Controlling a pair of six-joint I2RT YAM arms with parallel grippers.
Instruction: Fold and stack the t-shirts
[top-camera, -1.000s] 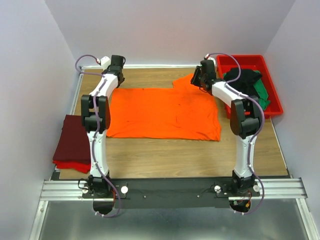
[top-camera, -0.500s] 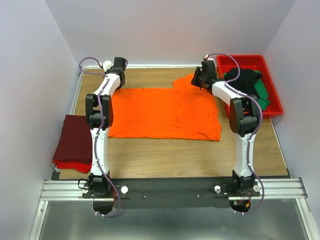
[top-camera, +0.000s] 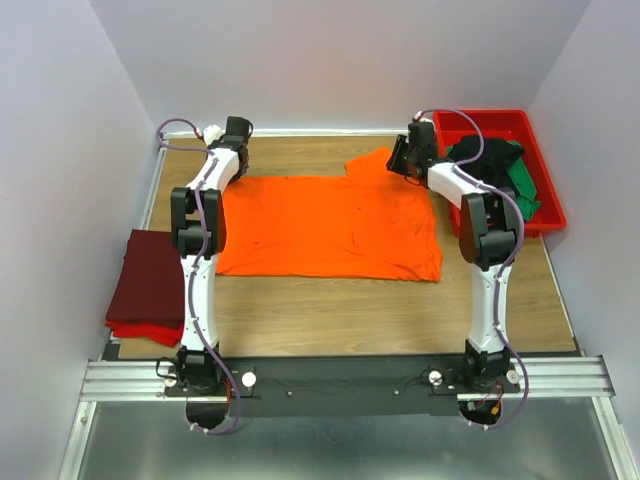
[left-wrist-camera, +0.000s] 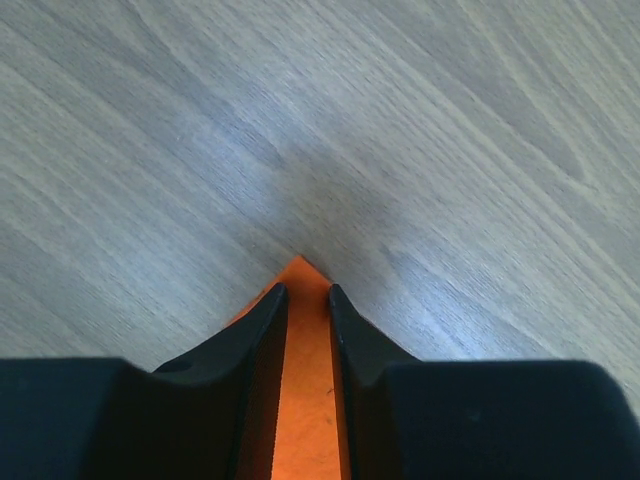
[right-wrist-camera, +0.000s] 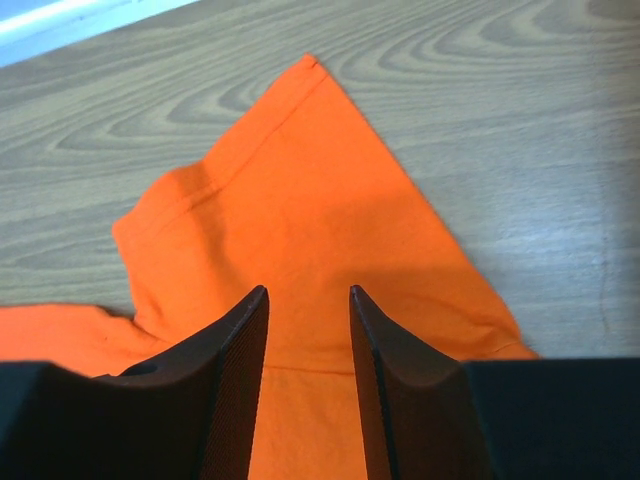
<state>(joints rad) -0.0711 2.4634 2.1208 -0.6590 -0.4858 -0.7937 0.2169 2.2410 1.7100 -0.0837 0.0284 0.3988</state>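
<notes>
In the left wrist view only the corner tip of the orange t-shirt (left-wrist-camera: 305, 400) shows between the fingers (left-wrist-camera: 255, 335) of the left gripper (left-wrist-camera: 307, 290); they perhaps pinch it, but this cannot be told. From above, its left edge lies under the left arm (top-camera: 195, 225) and part of its right edge under the right arm (top-camera: 490, 235); the left arm's fingers are hidden there. Left of it, a red t-shirt (top-camera: 143, 331) is a mere sliver under the maroon t-shirt (top-camera: 150, 275).

The top external camera looks down from above and behind the arm bases (top-camera: 340, 385), covering the whole tabletop (top-camera: 350, 310). Each wrist camera sits close above it, sighting past its own jaws. All views share the orange t-shirt (top-camera: 330, 225).
</notes>
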